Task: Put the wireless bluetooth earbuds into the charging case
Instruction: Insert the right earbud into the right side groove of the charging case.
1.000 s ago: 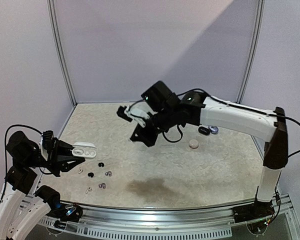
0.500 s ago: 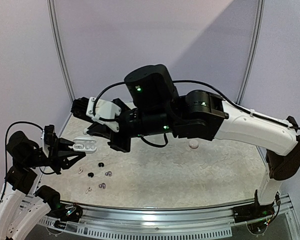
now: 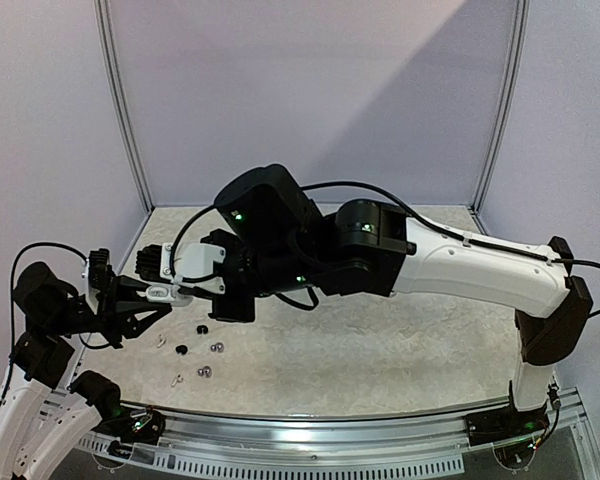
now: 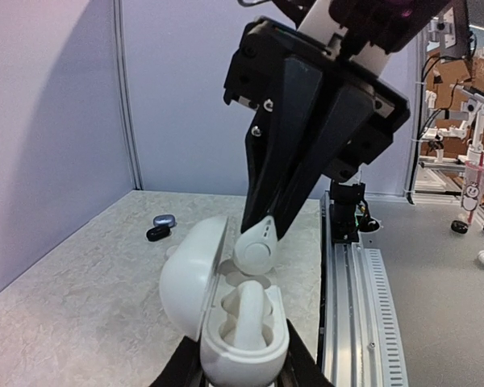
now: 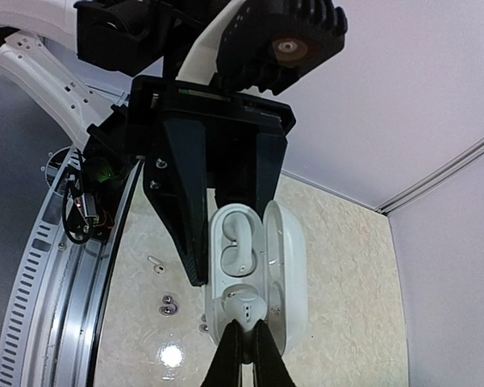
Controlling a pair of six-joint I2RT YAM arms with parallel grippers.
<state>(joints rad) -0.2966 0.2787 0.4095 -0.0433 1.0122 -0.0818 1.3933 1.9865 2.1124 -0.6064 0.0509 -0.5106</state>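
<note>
holding one case [image 4: 242, 351], one earbud [image 4: 254, 250]

From above, the right arm [image 3: 460, 265] hides part of the case [image 3: 163, 293] and its pinched bud [image 4: 254, 246]; loose buds [image 3: 218, 347] are too small to sort.

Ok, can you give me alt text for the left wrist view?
The right gripper, pointing down, pinches a white earbud over an open white charging case, which the left gripper grips from below. A second white earbud already sits inside the case.
</note>
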